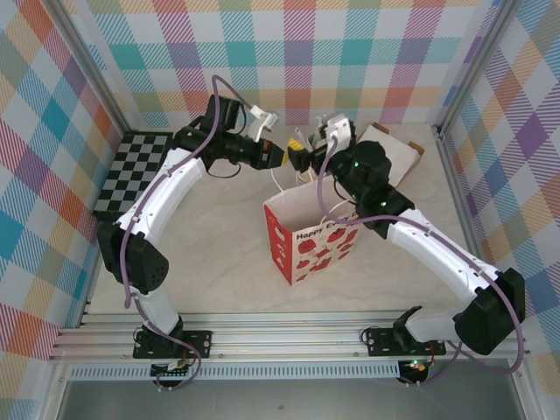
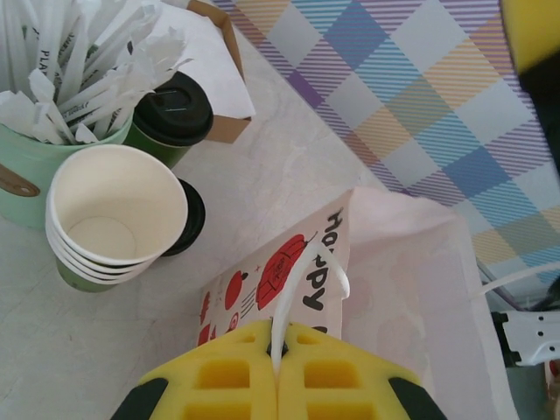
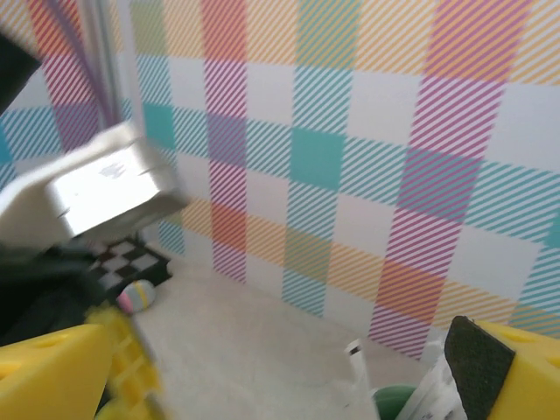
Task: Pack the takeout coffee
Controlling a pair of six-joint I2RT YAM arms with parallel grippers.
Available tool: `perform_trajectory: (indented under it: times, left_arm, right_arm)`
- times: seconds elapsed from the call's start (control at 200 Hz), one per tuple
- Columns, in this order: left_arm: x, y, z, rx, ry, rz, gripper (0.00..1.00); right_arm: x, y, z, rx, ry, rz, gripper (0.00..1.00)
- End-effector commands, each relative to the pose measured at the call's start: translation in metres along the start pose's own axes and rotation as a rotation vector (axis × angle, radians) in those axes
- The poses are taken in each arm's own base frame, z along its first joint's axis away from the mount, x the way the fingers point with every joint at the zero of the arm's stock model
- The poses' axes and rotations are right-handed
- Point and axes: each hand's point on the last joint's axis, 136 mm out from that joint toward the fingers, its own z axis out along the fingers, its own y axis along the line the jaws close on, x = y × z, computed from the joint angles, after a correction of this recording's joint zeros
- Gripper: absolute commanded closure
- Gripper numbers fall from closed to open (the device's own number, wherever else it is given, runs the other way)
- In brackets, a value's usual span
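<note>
We are pinching the thin white handle loop (image 2: 308, 267) of the red-and-white paper bag (image 1: 308, 248) between the closed yellow fingers of our left gripper (image 2: 280, 346), right over the bag's open mouth. Our right gripper (image 3: 297, 372) is hanging with its jaws spread wide, gripping nothing and facing the plaid wall (image 3: 394, 131). The takeout coffee (image 2: 175, 109), a small green paper cup with a round black plastic lid, is standing on the pale table (image 2: 280, 166) beyond the bag. It is sitting just beside the green cup of white cutlery (image 2: 31, 162) and behind the stack of cream paper cups (image 2: 114, 210).
</note>
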Motion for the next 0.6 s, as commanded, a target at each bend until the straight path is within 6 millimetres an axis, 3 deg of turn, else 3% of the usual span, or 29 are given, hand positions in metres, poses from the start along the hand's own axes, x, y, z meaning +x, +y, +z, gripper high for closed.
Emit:
perform_trajectory:
  times: [0.0,0.09,0.17,0.4,0.595]
  left_arm:
    - [0.0,-0.014,-0.001,0.064,0.021,0.051,1.0]
    - [-0.002,-0.015,-0.004,0.065,0.015,0.072,1.0]
    - [-0.005,-0.014,-0.008,0.047,0.005,0.093,1.0]
    - [-0.009,-0.012,-0.013,0.042,-0.001,0.095,1.0]
    - [-0.01,-0.012,-0.012,0.048,0.002,0.11,1.0]
  right_arm:
    - [-0.044,-0.028,0.001,0.064,-0.128,0.095,0.0]
    - [-0.05,-0.044,0.006,0.103,-0.102,0.096,0.0]
    - [-0.04,-0.051,0.006,0.053,0.063,0.099,0.0]
    - [0.051,-0.024,-0.028,-0.233,0.573,-0.016,0.03]
    - [0.086,-0.013,-0.06,-0.343,0.747,-0.082,0.07]
